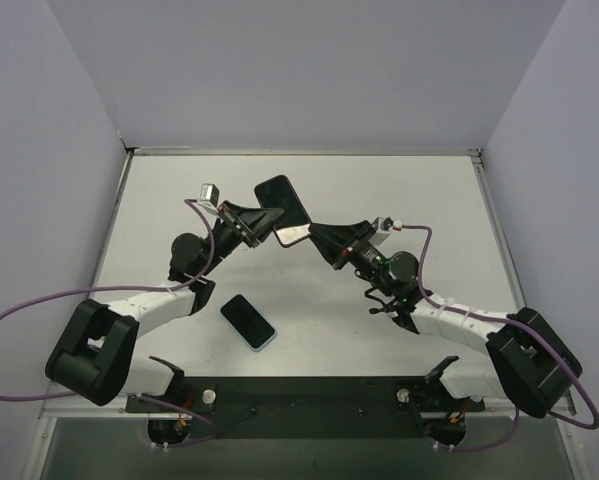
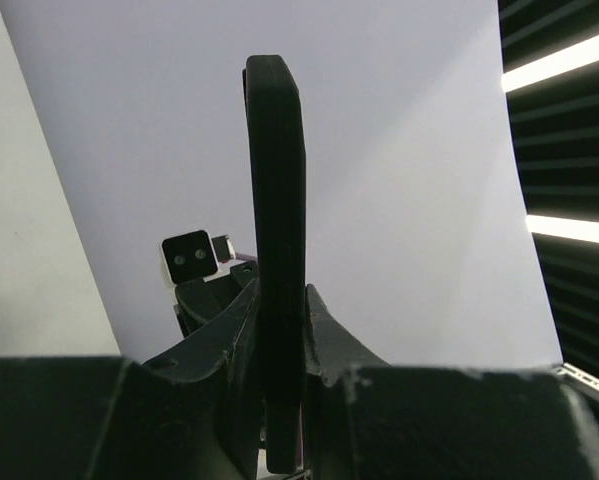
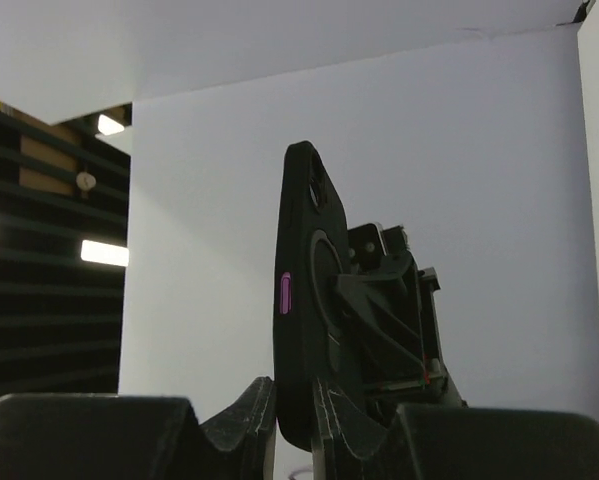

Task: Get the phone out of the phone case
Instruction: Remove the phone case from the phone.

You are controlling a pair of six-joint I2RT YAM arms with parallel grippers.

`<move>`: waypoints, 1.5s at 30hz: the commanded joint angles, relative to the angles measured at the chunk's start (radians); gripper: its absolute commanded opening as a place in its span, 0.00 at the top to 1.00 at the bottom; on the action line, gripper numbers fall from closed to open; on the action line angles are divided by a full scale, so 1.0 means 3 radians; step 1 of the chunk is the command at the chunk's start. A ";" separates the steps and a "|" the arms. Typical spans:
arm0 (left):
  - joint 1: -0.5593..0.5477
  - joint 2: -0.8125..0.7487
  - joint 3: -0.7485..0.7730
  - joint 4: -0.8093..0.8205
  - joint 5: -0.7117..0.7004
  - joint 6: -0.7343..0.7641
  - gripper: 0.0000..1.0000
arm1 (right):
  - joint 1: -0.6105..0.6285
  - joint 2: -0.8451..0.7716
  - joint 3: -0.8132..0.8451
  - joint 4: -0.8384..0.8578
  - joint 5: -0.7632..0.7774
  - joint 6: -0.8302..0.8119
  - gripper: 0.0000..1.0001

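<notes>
**Above mid-bench: phone case held by both claws**

Above the middle of the bench, the black phone case hangs in the air between the two arms, well off the surface. In the top view its broad dark face is toward the camera, with the long axis tilted from upper left to lower right.

The left claw is clenched on the case from the left. In the left wrist view the case stands edge-on and upright, pinched between both fingers, which touch its two faces.

The right claw is clenched on the same case from the right, at its lower corner. In the right wrist view the case is again edge-on between the fingers, and a pink side button shows on its edge.

A whitish patch shows across the case's lower end, just beside the right claw. I cannot tell whether this is the phone. The phone cannot otherwise be made out apart from the case.

A second phone with a dark screen and a light blue rim lies flat on the bench. It is nearer the arm bases and well apart from both claws.
</notes>
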 commanded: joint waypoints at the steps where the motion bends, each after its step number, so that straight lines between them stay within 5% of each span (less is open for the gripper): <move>1: -0.0149 -0.0115 0.0259 0.1636 0.0065 -0.0197 1.00 | 0.0232 0.0185 0.0286 0.1125 0.0146 0.0483 1.00; 45: -0.0328 -0.0509 0.0755 0.1631 -0.0395 -0.0330 1.00 | 0.0273 0.0323 0.0788 0.1130 0.0366 0.0667 1.00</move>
